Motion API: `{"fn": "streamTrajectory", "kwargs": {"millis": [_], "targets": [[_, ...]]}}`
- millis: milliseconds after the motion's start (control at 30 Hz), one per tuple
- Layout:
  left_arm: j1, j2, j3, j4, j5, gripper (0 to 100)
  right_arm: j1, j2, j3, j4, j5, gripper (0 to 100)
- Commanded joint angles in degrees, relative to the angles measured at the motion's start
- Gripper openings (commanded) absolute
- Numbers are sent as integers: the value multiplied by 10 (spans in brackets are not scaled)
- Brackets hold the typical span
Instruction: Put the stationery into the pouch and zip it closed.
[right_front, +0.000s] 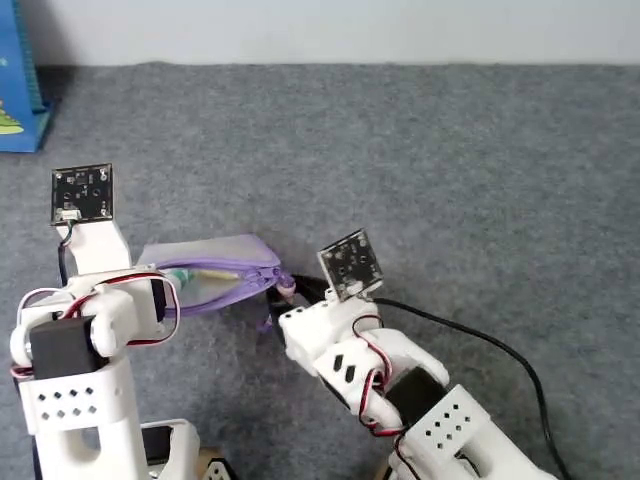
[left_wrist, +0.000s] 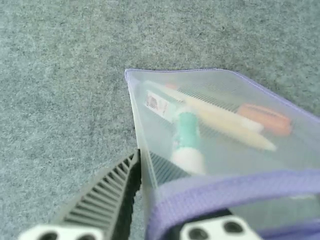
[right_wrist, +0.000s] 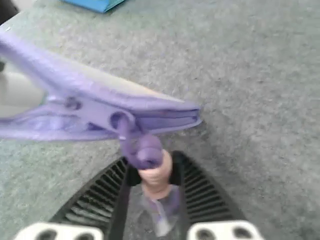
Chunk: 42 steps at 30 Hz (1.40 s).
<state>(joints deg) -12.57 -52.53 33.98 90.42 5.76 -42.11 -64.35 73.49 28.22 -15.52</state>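
The purple-edged clear pouch (right_front: 215, 268) hangs above the grey carpet between both arms. Through its wall I see a green-and-white glue stick (left_wrist: 186, 137), a yellow pencil (left_wrist: 235, 130) and an orange eraser (left_wrist: 265, 119). My left gripper (right_front: 168, 285) is shut on the pouch's left end, one ribbed finger (left_wrist: 107, 197) outside the wall and the other under the purple band. My right gripper (right_wrist: 150, 180) is shut on the zip pull (right_wrist: 150, 167), a purple tab with a pink charm, at the pouch's right end (right_front: 285, 288). The slider (right_wrist: 120, 121) sits near that end, and the mouth gapes to its left.
A blue box (right_front: 20, 85) stands at the far left edge by the back wall, and also appears in the right wrist view (right_wrist: 95, 4). A black cable (right_front: 480, 340) trails from the right arm over the carpet. Open carpet stretches behind and to the right.
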Motion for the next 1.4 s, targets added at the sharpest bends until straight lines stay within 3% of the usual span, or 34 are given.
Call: {"fn": "streamTrajectory", "kwargs": {"millis": [0, 167, 333, 533, 700, 800, 1000, 1133, 1367], "targets": [[-3, -2, 0, -16, -6, 11, 34, -5, -4, -9, -6, 28], [-3, -2, 0, -17, -6, 11, 40, -7, 5, -7, -4, 8], [-3, -2, 0, -24, -6, 12, 40, -21, -8, 68, 25, 8], [18, 2, -1, -128, -5, 19, 38, -153, -11, 203, 37, 8], [132, 4, 1, -188, -4, 172, -2, -292, -7, 329, 60, 8], [219, 4, 1, -212, -3, 262, -3, -342, -6, 338, 69, 8], [362, 4, 27, -277, -34, 275, -4, -351, -7, 362, 92, 8], [398, 4, 49, -335, -53, 275, -5, -351, -7, 361, 93, 8], [404, 4, 62, -401, -50, 276, -5, -352, -7, 356, 89, 8]]}}
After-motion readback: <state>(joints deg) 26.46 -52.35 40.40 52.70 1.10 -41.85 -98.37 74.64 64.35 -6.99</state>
